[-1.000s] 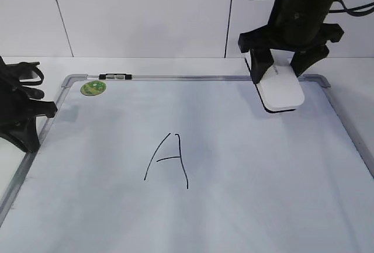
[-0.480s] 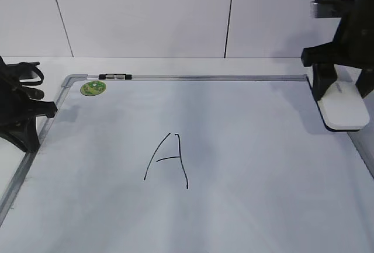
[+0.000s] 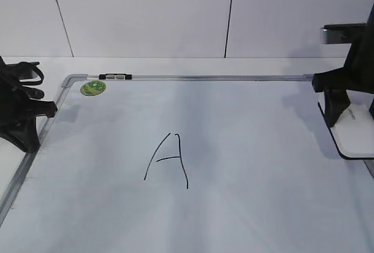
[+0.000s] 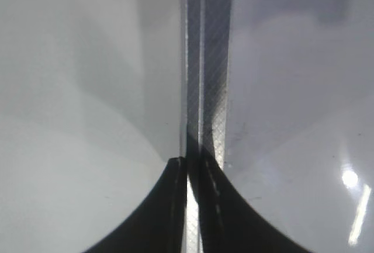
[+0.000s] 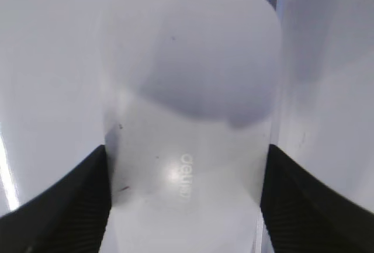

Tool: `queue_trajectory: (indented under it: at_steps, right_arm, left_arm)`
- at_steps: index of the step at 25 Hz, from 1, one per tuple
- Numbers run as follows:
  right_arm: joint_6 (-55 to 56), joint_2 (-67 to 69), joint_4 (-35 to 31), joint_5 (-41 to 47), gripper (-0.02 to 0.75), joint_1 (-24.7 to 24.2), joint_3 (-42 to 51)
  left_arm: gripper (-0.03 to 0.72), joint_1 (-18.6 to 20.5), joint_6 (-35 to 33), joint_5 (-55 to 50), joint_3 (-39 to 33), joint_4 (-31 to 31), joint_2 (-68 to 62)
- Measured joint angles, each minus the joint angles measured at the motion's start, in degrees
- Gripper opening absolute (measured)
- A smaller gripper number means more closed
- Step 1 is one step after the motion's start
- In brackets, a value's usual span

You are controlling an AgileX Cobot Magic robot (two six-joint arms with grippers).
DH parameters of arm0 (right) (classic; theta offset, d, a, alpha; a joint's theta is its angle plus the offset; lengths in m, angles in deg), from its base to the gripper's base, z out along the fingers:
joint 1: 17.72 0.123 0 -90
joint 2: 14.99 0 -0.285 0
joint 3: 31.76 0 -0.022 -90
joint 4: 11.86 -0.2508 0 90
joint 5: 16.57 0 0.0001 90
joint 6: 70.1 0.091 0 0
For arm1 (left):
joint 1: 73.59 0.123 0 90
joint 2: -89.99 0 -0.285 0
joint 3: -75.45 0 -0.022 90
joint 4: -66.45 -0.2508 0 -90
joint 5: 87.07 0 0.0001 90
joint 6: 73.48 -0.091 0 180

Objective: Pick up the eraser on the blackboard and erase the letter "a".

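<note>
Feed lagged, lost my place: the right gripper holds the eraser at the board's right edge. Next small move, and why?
Probably lower the eraser onto the blackboard there and open the right gripper. Its jaws clamp the eraser's sides, and the only writing in view is the capital A; no lowercase a shows, so wiping looks done. Keep off the A.

Both arms are matte black, with curved, ribbed tool fingers (image 5: pixel 64 200).

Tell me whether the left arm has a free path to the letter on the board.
Probably yes: the left gripper sits shut at the board's left edge, with bare board between it and the letter.
</note>
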Motion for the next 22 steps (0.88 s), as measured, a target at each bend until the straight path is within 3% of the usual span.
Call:
queue_trajectory:
  at_steps: [22]
  right_arm:
    - [-0.1, 4.8, 0.4, -0.4, 0.549, -1.8, 1.5]
  left_arm:
    - [0.035, 0.0, -0.1, 0.0, 0.0, 0.4, 0.0]
